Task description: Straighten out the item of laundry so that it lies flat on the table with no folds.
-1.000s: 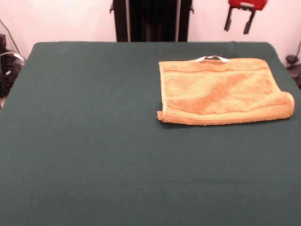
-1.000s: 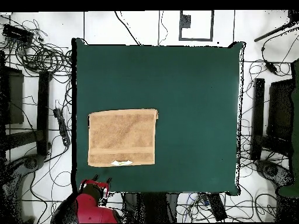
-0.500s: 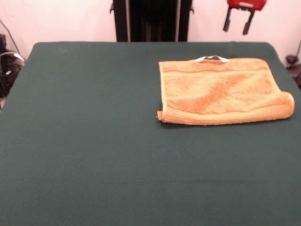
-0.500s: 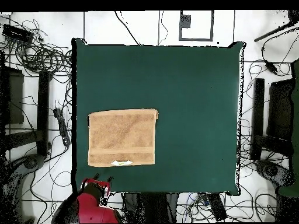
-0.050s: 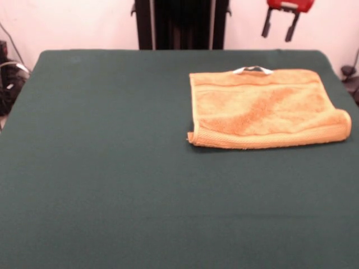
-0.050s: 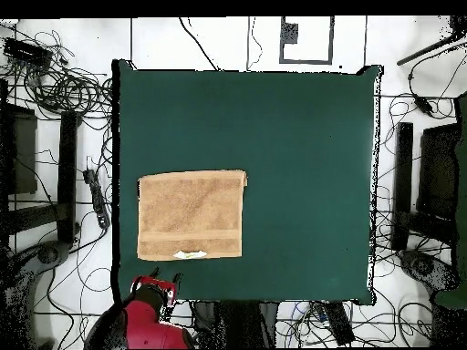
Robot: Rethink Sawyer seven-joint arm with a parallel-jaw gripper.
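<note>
one towel [image 5: 263, 108] on table [image 5: 112, 168], well apart from gripper [image 5: 277, 25], fingers spread, empty.

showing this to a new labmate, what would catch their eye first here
The orange-tan towel stands out against the dark green table, lying toward the right in the front view, its near edge rolled up in a thick fold and a white tag at its far edge. The red gripper hangs open above the table's far edge.

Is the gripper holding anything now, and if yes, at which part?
Nothing is held. The gripper hangs open above the table's far edge, apart from the towel, which lies on the table.
</note>
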